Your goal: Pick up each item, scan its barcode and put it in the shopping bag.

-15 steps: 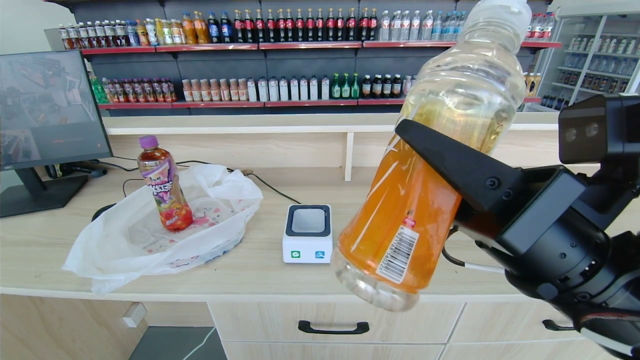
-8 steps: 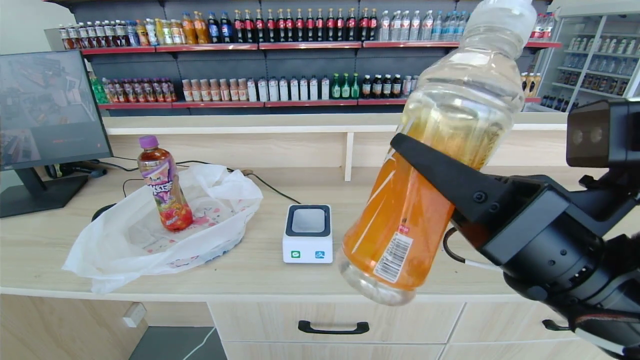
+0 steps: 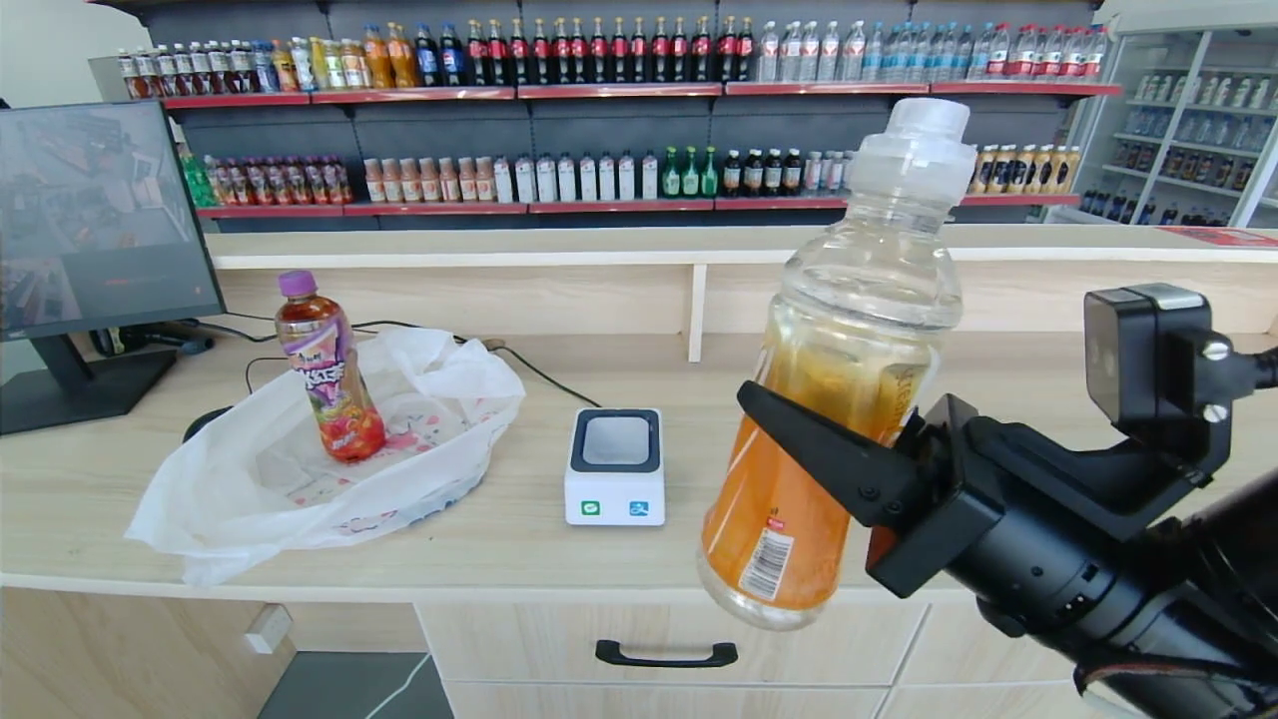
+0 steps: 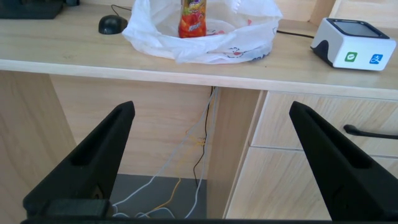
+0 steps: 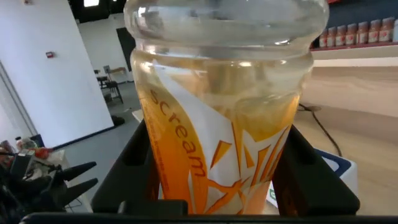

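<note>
Clamping one orange bottle (image 3: pixel 859 290) at right, right gripper (image 3: pixel 829 424); one purple-capped bottle (image 3: pixel 329 369) in one bag (image 3: pixel 230 489) at left; left gripper (image 4: pixel 211 111) wide, empty.

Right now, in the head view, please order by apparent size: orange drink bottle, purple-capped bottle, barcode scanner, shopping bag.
1. orange drink bottle, though it is nearest the camera, so its lead is unsure.
2. shopping bag.
3. purple-capped bottle and barcode scanner: they look about alike.

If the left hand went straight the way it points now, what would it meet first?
Likely the wooden cabinet front beneath the countertop, below the shopping bag; depth is hard to judge.
</note>
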Robot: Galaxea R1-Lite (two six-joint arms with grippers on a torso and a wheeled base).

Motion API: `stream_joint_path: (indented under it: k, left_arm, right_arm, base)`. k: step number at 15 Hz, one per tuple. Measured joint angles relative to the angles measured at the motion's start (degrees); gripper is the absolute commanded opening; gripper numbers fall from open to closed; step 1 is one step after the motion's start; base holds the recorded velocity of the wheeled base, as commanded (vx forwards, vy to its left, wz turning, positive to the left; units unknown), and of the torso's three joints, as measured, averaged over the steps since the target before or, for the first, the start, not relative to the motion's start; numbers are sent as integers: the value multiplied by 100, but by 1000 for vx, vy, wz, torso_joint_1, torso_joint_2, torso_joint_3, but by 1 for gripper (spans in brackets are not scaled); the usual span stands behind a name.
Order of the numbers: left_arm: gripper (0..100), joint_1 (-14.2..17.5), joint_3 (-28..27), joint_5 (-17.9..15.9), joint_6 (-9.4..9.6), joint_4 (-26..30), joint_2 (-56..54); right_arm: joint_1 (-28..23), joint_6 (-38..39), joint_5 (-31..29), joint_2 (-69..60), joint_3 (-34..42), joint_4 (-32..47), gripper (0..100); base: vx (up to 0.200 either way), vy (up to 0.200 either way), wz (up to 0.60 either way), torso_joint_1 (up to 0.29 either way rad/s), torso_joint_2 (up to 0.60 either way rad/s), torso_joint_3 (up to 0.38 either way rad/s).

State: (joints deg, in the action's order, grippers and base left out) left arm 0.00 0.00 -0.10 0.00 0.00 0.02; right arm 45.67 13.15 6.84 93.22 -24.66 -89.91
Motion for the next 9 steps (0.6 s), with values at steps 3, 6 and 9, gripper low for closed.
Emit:
stream_joint_path:
  k: [3, 6, 9]
  left_arm:
    - [100, 0, 0, 0, 2, 0, 0]
    - [100, 0, 0, 0, 7, 0, 0]
    - [100, 0, 0, 0, 5, 0, 0]
  right_arm:
    - [-772, -769, -299, 118, 99, 0, 0]
    - [-1515, -1069, -452, 199, 291, 2, 0]
    - [-1709, -1081, -444, 247, 247, -6, 0]
  base:
    - [0, 0, 0, 0, 0, 0]
    - [0, 0, 0, 0, 0, 0]
    - [0, 0, 0, 0, 0, 0]
